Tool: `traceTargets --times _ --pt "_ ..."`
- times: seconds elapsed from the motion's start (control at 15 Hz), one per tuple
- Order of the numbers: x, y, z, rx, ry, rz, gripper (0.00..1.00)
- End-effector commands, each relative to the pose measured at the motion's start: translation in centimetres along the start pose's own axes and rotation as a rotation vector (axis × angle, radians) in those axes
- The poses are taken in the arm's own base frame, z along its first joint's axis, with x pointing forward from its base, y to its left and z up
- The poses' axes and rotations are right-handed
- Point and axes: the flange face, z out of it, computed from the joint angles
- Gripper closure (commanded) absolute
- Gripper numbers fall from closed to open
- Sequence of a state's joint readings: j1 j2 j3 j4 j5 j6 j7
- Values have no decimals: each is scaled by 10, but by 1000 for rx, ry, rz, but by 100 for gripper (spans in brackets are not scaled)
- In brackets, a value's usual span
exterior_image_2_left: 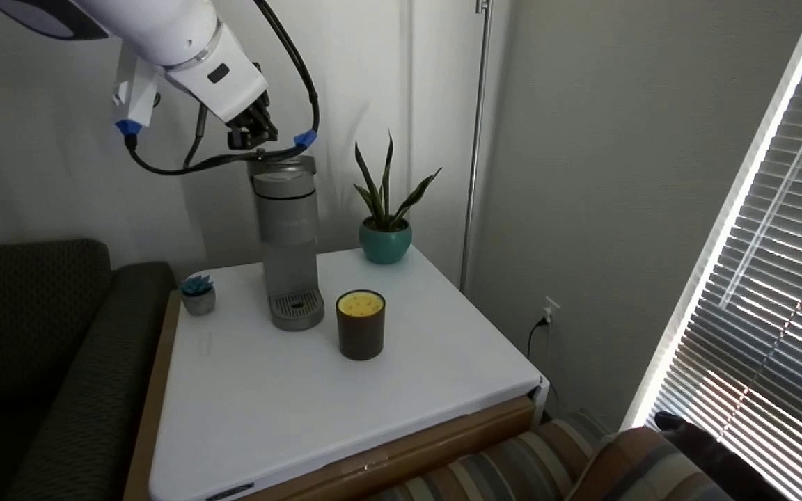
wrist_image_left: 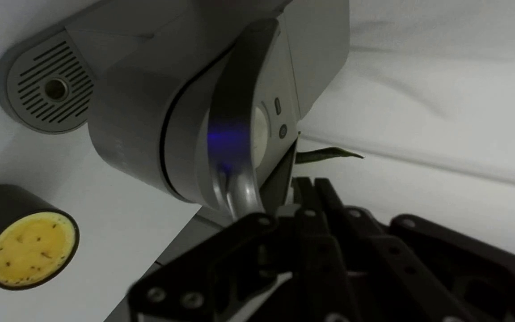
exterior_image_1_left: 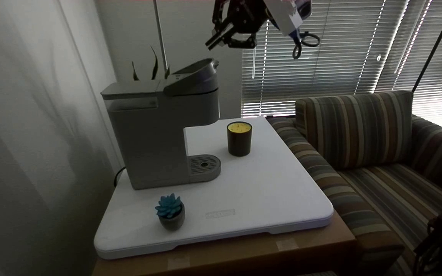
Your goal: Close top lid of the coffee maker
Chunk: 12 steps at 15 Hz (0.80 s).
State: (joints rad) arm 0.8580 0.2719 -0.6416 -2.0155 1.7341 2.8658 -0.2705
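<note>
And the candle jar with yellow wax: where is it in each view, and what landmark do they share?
In an exterior view: the candle jar is near the middle, right of the coffee maker.
In an exterior view: the candle jar is a little below and left of centre.
Wrist view: the candle jar is at lower left, cut off by the left edge.
Shared landmark: the slotted drip base, seen in all three.

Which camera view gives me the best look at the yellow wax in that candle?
The wrist view. The yellow wax looks largest there, with its whole surface in frame and turned most squarely to the camera. Both exterior views also show it inside the dark jar, but smaller and at a flatter slant.
</note>
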Motion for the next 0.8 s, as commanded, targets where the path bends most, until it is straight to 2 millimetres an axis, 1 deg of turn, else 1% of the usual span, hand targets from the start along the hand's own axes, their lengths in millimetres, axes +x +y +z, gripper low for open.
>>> traceTargets --times 0.0,0.27,0.47,0.73 --pt "6 17 -5 2 54 50 100" --pt "2 28 -1 59 45 133 100" --pt "-3 31 3 137 16 187 100" --pt "-6 36 6 195 -20 200 100"
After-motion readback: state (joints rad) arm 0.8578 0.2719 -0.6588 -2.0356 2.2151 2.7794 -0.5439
